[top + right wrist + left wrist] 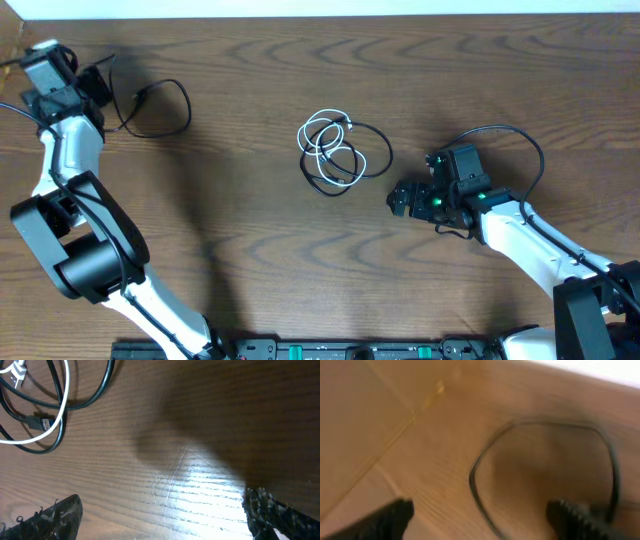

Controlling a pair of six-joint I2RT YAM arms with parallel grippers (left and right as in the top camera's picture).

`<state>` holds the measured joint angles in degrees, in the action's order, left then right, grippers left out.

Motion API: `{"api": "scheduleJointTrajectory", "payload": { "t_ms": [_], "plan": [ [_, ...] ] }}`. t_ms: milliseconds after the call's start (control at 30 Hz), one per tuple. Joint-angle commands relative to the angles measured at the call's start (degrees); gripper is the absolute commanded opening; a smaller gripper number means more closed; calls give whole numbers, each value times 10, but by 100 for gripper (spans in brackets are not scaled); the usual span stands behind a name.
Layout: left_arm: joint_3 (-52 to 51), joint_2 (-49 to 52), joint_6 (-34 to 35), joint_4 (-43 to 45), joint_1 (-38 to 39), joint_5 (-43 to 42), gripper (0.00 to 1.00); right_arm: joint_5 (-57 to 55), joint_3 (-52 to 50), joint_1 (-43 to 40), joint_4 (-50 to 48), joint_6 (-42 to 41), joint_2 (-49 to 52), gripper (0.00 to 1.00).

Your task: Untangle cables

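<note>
A white cable [335, 152] and a black cable [388, 155] lie looped through each other at the table's middle. In the right wrist view the white cable [61, 410] crosses the black cable [97, 395] at the top left, with a plug [42, 423] beside them. My right gripper [398, 202] [162, 512] stands open just right of that tangle, nothing between its fingers. A second black cable [188, 108] forms a loop at the far left. My left gripper [98, 86] [480, 517] is open beside it, and that black cable [476, 487] lies on the table beyond its fingers.
The wooden table [250, 250] ends at a pale back edge [320, 8]. The arms' bases [350, 350] sit along the front edge. A thicker black wire [520, 135] arcs over my right arm.
</note>
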<state>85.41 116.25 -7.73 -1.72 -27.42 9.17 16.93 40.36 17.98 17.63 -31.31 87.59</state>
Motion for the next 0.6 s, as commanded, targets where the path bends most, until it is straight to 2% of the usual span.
{"api": "scheduleJointTrajectory", "payload": {
  "t_ms": [0, 133, 167, 233, 333, 367, 467, 500, 567],
  "plan": [
    [11, -7, 33, -65, -2, -46, 88, 2, -4, 5, 0, -15, 1, 99],
    [11, -7, 38, -114, 0, -257, 88, 6, -4, 5, 0, -15, 1, 99],
    [11, -7, 54, -115, 2, -268, 88, 6, -4, 5, 0, -15, 1, 99],
    [11, -7, 98, -123, 10, -266, 89, 7, -4, 5, 0, -15, 1, 99],
    [11, -5, 104, -148, 15, -260, 89, 13, -4, 5, 0, -15, 1, 99],
    [10, -2, 104, -160, 16, -239, 96, 14, -4, 5, 0, -15, 1, 99],
    [9, 11, 104, -188, 17, -196, 96, 14, -4, 5, -1, -14, 1, 99],
    [9, 14, 104, -191, 17, -197, 95, 14, -4, 5, -1, -14, 1, 99],
    [8, 27, 104, -193, 18, -201, 82, 14, -4, 5, -1, -14, 1, 99]
  ]
}}
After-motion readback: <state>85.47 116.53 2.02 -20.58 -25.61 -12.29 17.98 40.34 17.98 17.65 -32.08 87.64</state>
